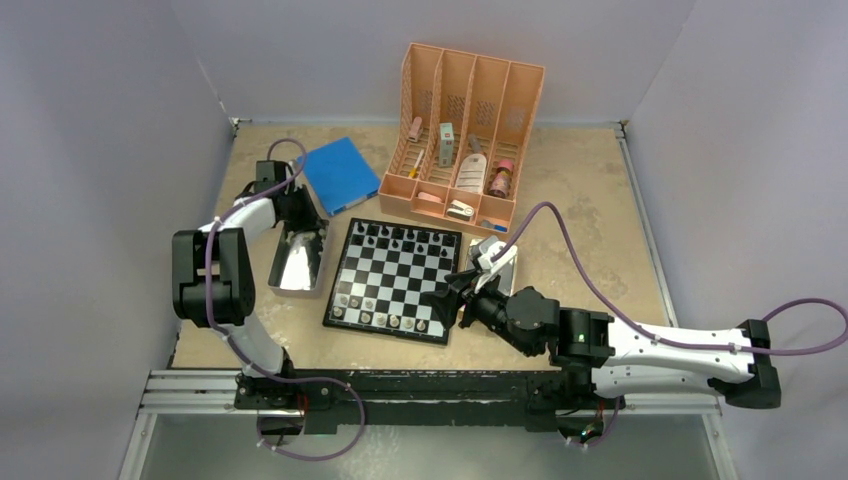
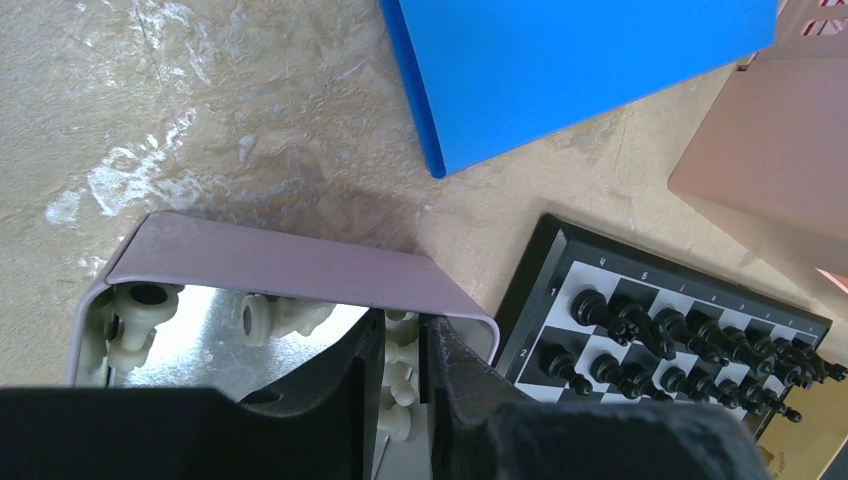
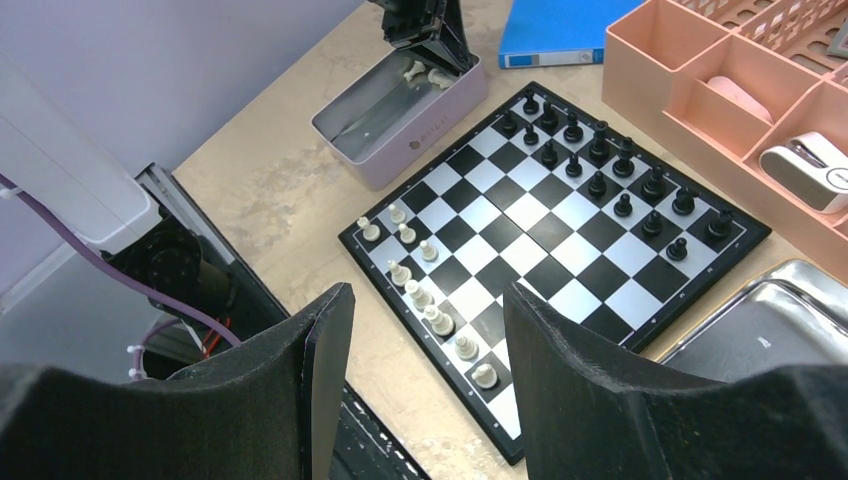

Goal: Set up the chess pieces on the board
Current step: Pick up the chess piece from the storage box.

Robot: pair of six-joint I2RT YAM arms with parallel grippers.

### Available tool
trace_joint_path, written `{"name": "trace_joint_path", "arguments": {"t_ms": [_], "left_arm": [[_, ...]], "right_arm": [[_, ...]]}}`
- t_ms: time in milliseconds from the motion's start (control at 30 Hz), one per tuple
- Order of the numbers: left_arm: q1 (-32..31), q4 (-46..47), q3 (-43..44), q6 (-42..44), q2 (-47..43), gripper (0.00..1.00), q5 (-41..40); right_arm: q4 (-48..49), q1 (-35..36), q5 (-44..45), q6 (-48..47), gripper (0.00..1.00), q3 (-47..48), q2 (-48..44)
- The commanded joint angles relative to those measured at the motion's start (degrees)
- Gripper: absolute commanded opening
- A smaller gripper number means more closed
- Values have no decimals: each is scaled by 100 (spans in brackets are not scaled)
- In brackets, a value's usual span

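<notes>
The board (image 1: 395, 285) lies mid-table, with black chess pieces (image 1: 405, 238) in its two far rows and pale pieces (image 1: 385, 318) along its near edge. My left gripper (image 1: 300, 215) reaches down into the far end of a metal tin (image 1: 290, 275). In the left wrist view its fingers (image 2: 365, 370) stand nearly together with a pale piece (image 2: 405, 385) filling the gap. Other pale pieces (image 2: 140, 310) lie loose in the tin (image 2: 290, 265). My right gripper (image 3: 428, 295) is open and empty above the board's near right corner, over the pale pieces (image 3: 440, 322).
A flat blue book (image 1: 340, 175) lies behind the tin. A peach organizer (image 1: 465, 130) with bottles and small items stands behind the board. A second shiny metal tray (image 3: 770, 330) lies right of the board, beside my right gripper (image 1: 452, 298).
</notes>
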Motion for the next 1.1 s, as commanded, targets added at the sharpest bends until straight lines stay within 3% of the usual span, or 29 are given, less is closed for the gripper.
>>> {"name": "trace_joint_path", "arguments": {"t_ms": [0,367,1067], "left_arm": [[15,241,174,56,38,19,30],[14,-32,275,133,130,19,-166],[14,-997,627,374,-527,1,-412]], "right_arm": [[96,30,137,66,59,24,-71],[45,30,210,105,59,-22,-233],[59,30,243,148,59,-14,-150]]}}
